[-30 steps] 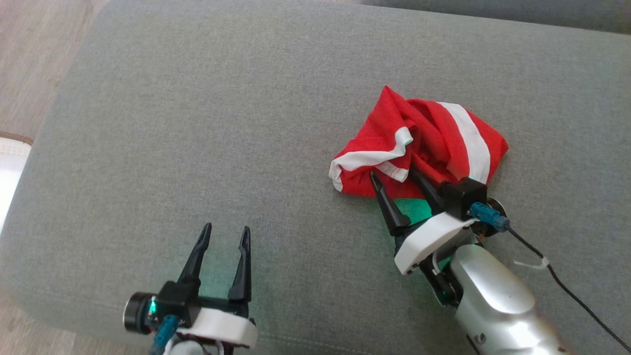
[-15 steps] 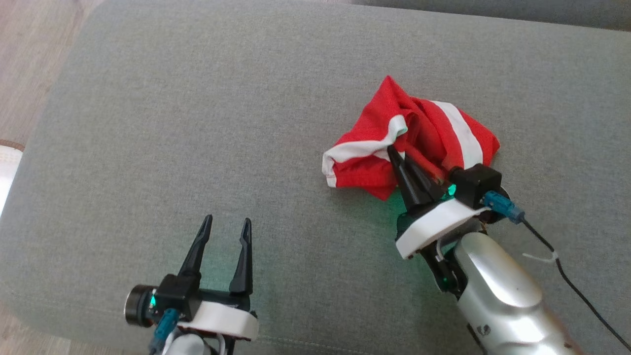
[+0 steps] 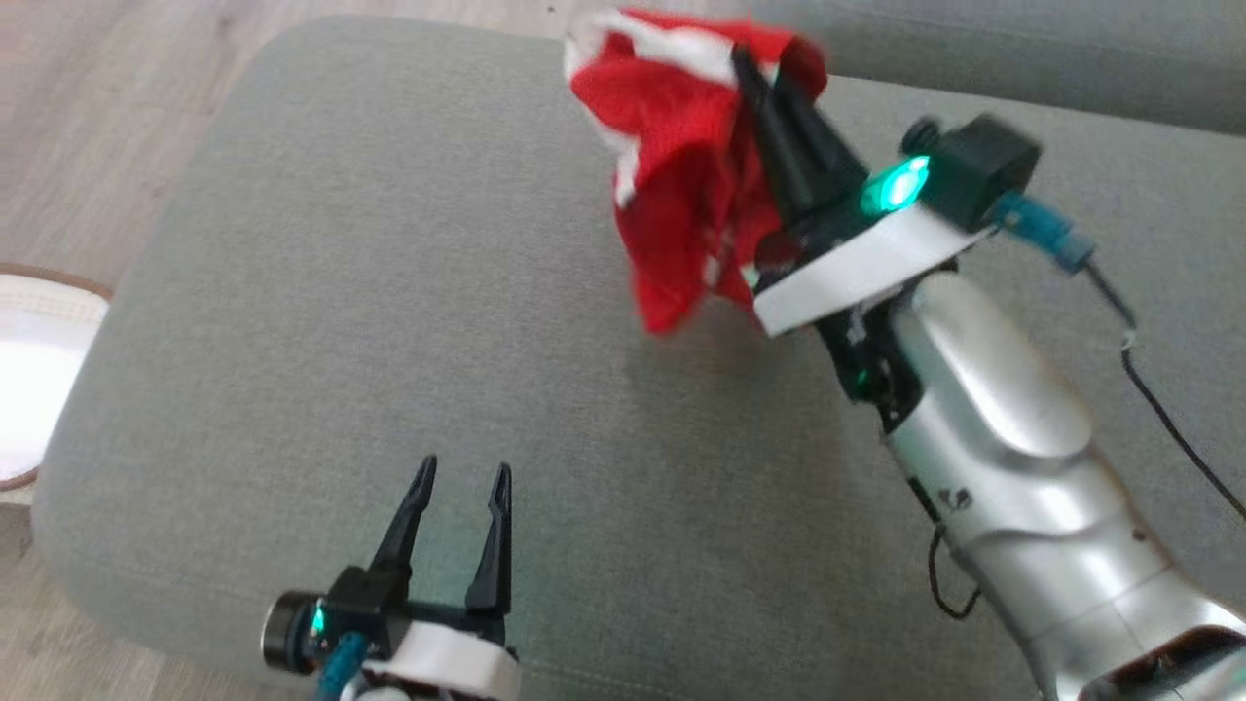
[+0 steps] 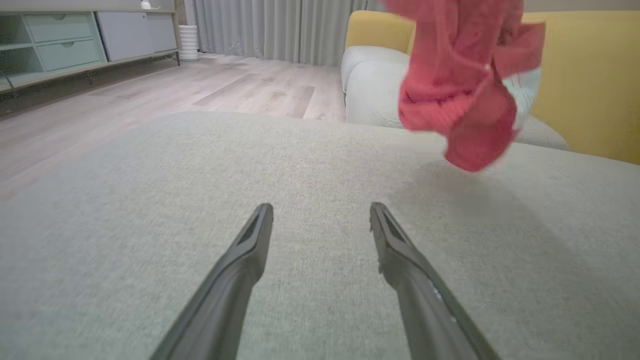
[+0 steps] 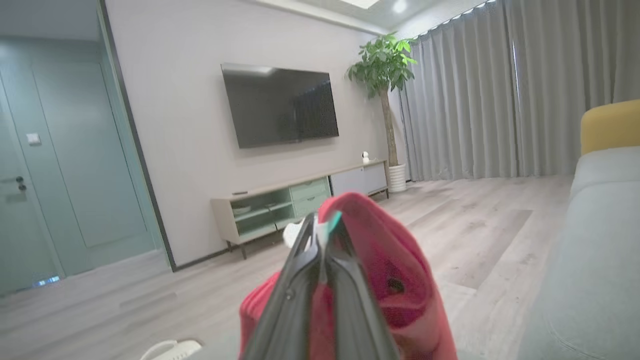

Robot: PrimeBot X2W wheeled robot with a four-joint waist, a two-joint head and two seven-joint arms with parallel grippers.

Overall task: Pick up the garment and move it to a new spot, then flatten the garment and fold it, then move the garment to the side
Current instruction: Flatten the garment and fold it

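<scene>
One red-and-white garment [image 3: 672, 185], bunched, hanging clear of grey cushion [image 3: 389, 292] toward 12 o'clock in head view. Pinched near its top between fully closed fingers of right tool [image 3: 754, 68], cloth draping down toward 7 o'clock from the fingertips. Left tool [image 3: 465, 467] at 7 o'clock, low over cushion, fingers spread wide, holding nothing, well apart from garment. From left wrist, garment up at 1 o'clock.
</scene>
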